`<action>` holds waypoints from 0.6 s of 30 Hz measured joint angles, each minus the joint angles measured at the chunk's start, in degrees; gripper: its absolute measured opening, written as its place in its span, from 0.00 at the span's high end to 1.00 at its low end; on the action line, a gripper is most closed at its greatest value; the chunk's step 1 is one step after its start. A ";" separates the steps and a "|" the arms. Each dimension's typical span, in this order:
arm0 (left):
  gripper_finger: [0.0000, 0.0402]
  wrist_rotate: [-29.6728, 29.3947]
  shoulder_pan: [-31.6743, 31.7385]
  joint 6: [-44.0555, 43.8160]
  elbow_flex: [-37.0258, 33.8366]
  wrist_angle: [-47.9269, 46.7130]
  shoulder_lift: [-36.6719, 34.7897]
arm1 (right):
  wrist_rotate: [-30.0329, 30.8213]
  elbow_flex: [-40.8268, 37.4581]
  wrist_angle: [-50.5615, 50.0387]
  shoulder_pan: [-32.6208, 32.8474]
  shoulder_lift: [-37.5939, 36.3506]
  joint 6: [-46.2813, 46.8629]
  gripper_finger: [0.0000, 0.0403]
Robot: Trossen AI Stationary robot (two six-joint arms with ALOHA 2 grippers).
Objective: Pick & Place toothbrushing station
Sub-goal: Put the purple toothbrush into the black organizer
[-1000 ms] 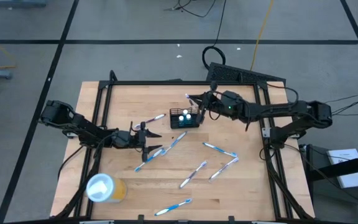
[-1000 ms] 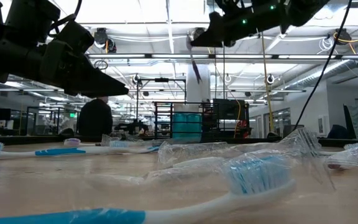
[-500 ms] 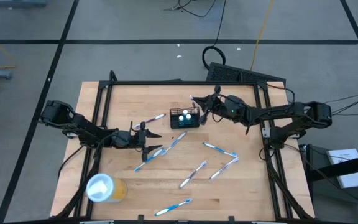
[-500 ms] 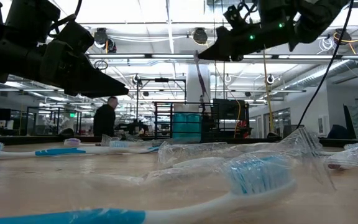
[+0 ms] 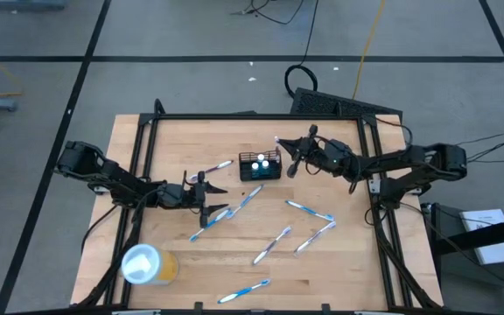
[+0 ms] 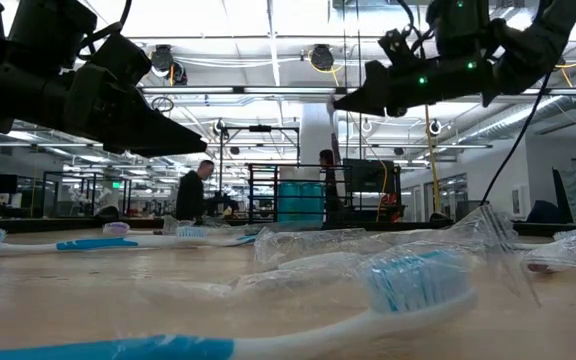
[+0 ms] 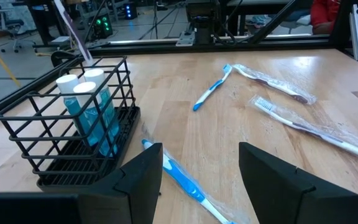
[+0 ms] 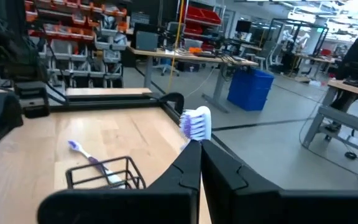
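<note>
While my left gripper (image 5: 206,200) has kept its place at the centre left of the high view, my right gripper (image 5: 289,155) has moved a little rightward from where it was a second ago, and it hangs now just right of the toothbrushing station (image 5: 262,166). The station, a small black wire basket, stands on the pale wooden table (image 5: 339,262) in the upper middle of this view. A yellow cup (image 5: 147,264) with a white lid sits at the lower left.

In the low view, the right gripper (image 6: 340,100) is at the upper right and has shifted rightward from before. A person (image 6: 197,192) in the room behind has also walked to the right. A blue toothbrush in crinkled clear wrap (image 6: 408,285) lies in front.

In the left wrist view, my left fingers (image 7: 272,177) stand apart with nothing between them. The station (image 7: 73,134) at the left has thin black bars and holds white-capped blue tubes (image 7: 89,106).

In the right wrist view, my right fingers (image 8: 219,168) are pressed together on a purple toothbrush (image 8: 196,124), its bristle head up. Wire of the station (image 8: 101,172) shows at the lower left.
</note>
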 joint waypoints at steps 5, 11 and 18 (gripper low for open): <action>0.46 -0.02 -0.01 0.15 0.00 0.04 -0.01 | -0.15 -0.64 3.58 -0.05 2.39 0.05 1.00; 0.46 -0.04 -0.01 0.17 0.00 0.07 0.00 | -1.41 -0.63 8.38 -0.57 6.90 0.35 1.00; 0.46 -0.09 0.01 0.19 0.00 0.04 0.00 | -1.70 -0.64 12.15 -1.16 9.42 1.51 1.00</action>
